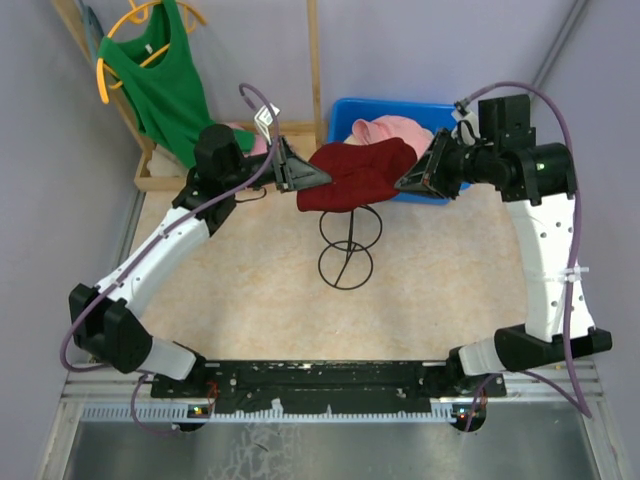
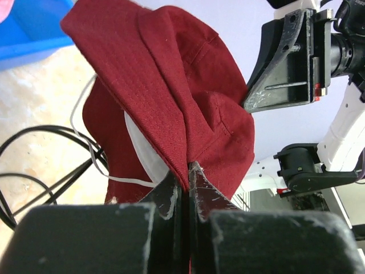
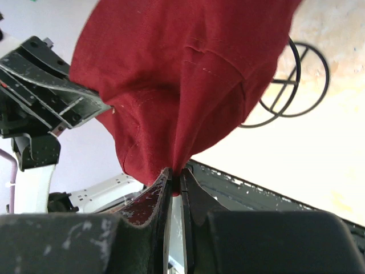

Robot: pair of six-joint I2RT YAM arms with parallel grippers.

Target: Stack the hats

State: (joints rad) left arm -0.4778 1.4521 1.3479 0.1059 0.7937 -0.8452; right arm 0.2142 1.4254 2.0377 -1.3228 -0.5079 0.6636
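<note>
The dark red hat [image 1: 355,173] hangs stretched between both grippers above the black wire stand [image 1: 347,245]. My left gripper [image 1: 322,180] is shut on its left brim; the left wrist view shows the brim [image 2: 171,114] pinched between the fingers. My right gripper [image 1: 400,182] is shut on its right brim, and the right wrist view shows the red cloth [image 3: 182,85] clamped between the fingers. The pink hat [image 1: 392,130] lies in the blue bin [image 1: 345,115] behind. The beige hat peeks out under the pink hat, and the blue hat is out of view.
A green sleeveless shirt [image 1: 155,80] hangs on a yellow hanger at the back left, on a wooden frame [image 1: 165,183]. A bit of pink cloth [image 1: 258,140] shows behind the left arm. The stand's round wire base [image 1: 345,267] rests on the beige table.
</note>
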